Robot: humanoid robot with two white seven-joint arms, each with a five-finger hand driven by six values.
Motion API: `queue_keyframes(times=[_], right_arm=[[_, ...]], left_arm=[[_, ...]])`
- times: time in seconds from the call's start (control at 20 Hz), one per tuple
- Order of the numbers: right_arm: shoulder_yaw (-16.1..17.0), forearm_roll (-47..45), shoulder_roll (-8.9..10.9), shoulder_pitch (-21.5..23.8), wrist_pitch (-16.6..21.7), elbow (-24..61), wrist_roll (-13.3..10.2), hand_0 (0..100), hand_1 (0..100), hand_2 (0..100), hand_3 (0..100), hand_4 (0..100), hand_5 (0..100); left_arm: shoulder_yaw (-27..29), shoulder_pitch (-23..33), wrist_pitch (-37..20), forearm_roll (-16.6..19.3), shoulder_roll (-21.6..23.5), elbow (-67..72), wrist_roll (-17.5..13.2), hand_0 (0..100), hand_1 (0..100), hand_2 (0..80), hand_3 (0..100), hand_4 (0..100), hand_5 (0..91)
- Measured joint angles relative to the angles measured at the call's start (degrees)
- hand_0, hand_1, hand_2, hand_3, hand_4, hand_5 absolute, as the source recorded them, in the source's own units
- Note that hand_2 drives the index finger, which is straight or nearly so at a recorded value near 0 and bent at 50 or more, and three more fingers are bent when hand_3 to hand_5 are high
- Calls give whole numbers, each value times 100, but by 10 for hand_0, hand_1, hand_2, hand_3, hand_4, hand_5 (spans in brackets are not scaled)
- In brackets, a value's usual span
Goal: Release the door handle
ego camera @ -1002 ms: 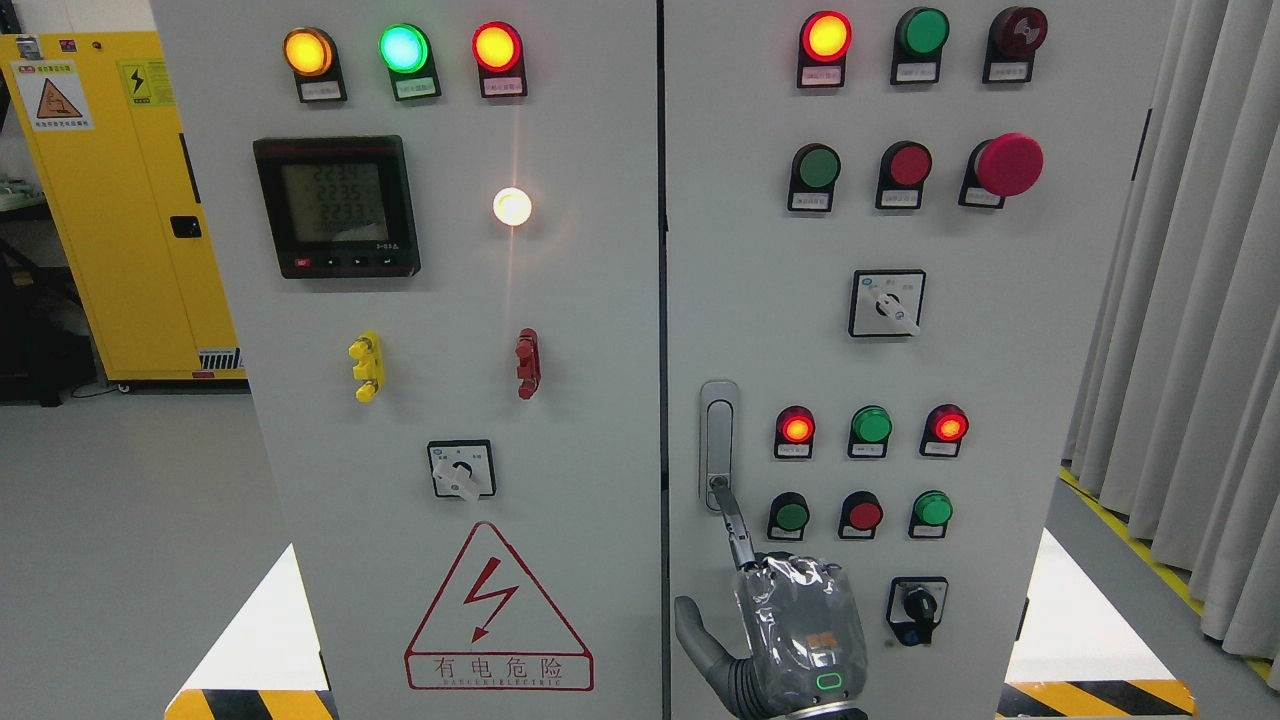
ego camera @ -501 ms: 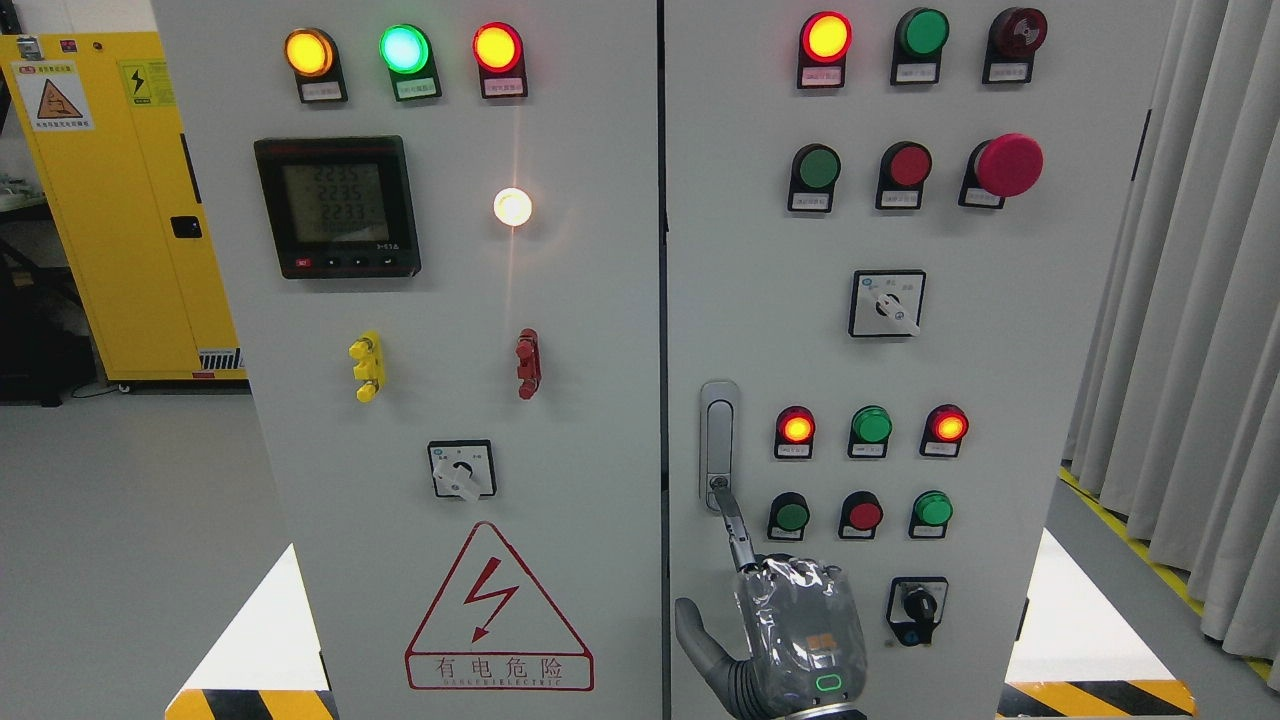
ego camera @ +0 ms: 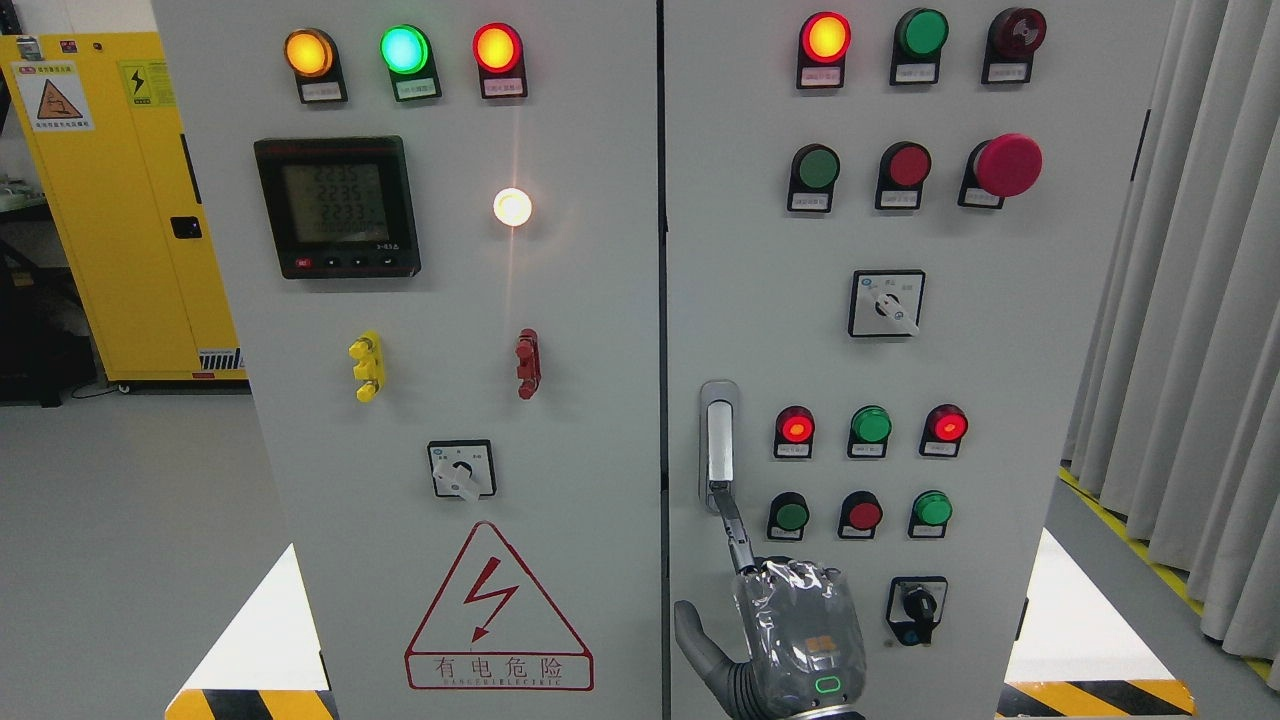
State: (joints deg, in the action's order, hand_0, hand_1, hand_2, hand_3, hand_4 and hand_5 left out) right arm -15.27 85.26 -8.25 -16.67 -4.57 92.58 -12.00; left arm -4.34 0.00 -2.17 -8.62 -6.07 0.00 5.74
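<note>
The silver door handle (ego camera: 718,445) stands upright in its recess at the left edge of the right cabinet door (ego camera: 1000,330). My right hand (ego camera: 795,630), wrapped in clear film, comes up from the bottom edge just below the handle. Its index finger (ego camera: 735,535) is stretched up and to the left, and its tip touches the handle's lower end. The thumb (ego camera: 695,635) sticks out to the left, the other fingers are curled in, and the hand grasps nothing. The left arm does not show.
The right door carries lamps, push buttons, a red mushroom button (ego camera: 1008,165) and two rotary switches (ego camera: 886,303). The left door (ego camera: 450,350) has a meter and a hazard sign. A yellow cabinet (ego camera: 110,200) stands at the far left, grey curtains (ego camera: 1200,300) at the right.
The handle's lever now looks brighter and slightly raised from its recess. My right hand and index finger have barely moved.
</note>
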Motion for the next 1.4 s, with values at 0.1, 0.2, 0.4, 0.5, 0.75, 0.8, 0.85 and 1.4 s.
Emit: queue_keyframes(times=[0.1,0.2,0.4,0.5,0.75,0.8,0.85,1.4], right_arm=[[-1,0,0,2,-1,0,1,431,337,0,971,980,1000],[-2,0,0,5,-1,0,0,431,337,0,972,979,1000],[-4,0,-1,30,-1,2,0,433,338,0,972,978,1000],[-4,-1,-1,39,-6,1,28,433,338,0,974,980,1000],[-5,-1,-1,48,-5,9,50,435,340,0,977,978,1000],[-6,0,-1,48,-6,10,57,435,340,0,977,979,1000],[-6,3,-1,48,-5,11,58,435,340,0,978,979,1000],[10,42,1,58,44,148,-26,432,340,0,968,971,1000]], left_arm=[[0,0,0,0,0,0,0,120,556,0,0,0,0],[0,0,0,0,0,0,0,120,556,0,0,0,0],[0,0,0,0,0,0,0,120,556,0,0,0,0],[0,0,0,0,0,0,0,120,556,0,0,0,0],[1,0,0,-1,0,0,0,120,556,0,0,0,0],[1,0,0,-1,0,0,0,120,556,0,0,0,0],[1,0,0,-1,0,0,0,120,556,0,0,0,0],[2,0,-1,0,0,0,0,120,556,0,0,0,0]])
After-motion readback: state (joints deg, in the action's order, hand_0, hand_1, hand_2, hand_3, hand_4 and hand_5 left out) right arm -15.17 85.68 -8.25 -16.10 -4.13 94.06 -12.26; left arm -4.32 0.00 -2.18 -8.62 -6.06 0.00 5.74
